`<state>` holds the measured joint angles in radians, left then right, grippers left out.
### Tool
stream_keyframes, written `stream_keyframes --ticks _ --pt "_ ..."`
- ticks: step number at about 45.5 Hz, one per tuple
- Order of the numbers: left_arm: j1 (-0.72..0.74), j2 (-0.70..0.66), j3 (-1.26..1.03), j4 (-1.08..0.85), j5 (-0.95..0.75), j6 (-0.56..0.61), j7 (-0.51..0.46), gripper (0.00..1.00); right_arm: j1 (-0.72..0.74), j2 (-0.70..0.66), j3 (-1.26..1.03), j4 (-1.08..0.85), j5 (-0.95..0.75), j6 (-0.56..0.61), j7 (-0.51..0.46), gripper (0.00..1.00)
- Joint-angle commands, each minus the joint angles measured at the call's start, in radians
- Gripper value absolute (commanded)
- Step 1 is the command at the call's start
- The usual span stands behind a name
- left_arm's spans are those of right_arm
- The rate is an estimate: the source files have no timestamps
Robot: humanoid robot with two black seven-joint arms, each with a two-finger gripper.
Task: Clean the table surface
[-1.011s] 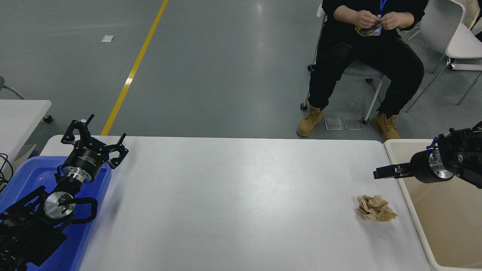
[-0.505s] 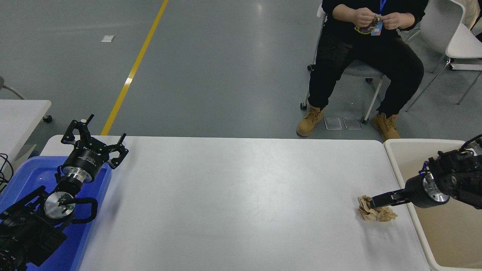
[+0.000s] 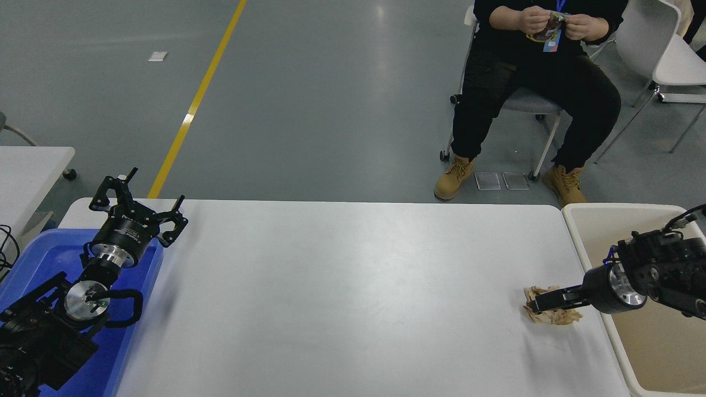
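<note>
Table surface [image 3: 342, 286] long axis left-right, flat.

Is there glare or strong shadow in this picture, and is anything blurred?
Head view: soft glare on the table surface centre and the grey floor; faint shadows only; right pincer at the crumpled paper looks sharp.

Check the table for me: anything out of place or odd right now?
One thing: a crumpled wad of brown paper lies near the right end of the table surface, beside the cream tub. The right gripper is down on it. The left gripper is parked over the blue bin.
</note>
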<state>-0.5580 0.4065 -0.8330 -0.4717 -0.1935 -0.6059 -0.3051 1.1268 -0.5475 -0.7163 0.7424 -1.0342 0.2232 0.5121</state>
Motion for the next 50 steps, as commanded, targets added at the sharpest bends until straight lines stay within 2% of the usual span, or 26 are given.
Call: stream_keyframes --ticks 1,16,23,26,28,31,32,37,50 --pt "0.001 0.000 0.000 0.001 0.000 0.000 0.000 1.00 -0.042 0.043 0.020 -0.054 0.002 -0.036 -0.001 0.98" --pt "0.000 0.000 0.000 0.001 0.000 0.000 0.000 1.00 -0.122 0.126 0.055 -0.212 0.010 -0.064 0.000 0.95" --pt "0.000 0.000 0.000 -0.001 0.000 0.000 0.000 1.00 -0.139 0.135 0.054 -0.238 0.009 -0.100 0.005 0.81" --pt "0.000 0.000 0.000 0.001 0.000 0.000 0.000 1.00 -0.142 0.135 0.054 -0.247 0.009 -0.102 0.014 0.70" --pt "0.000 0.000 0.000 0.001 0.000 0.000 0.000 1.00 -0.144 0.135 0.054 -0.247 0.009 -0.102 0.023 0.58" --pt "0.000 0.000 0.000 0.001 0.000 0.000 0.000 1.00 -0.144 0.135 0.052 -0.247 0.009 -0.100 0.039 0.29" --pt "0.001 0.000 0.000 0.001 0.000 0.000 0.000 1.00 -0.144 0.135 0.052 -0.247 0.009 -0.100 0.043 0.22" --pt "0.000 0.000 0.000 0.001 0.000 0.000 0.000 1.00 -0.142 0.133 0.054 -0.247 0.009 -0.100 0.046 0.01" --pt "0.000 0.000 0.000 0.001 0.000 0.000 0.000 1.00 -0.125 0.127 0.061 -0.247 0.014 -0.099 0.052 0.00"
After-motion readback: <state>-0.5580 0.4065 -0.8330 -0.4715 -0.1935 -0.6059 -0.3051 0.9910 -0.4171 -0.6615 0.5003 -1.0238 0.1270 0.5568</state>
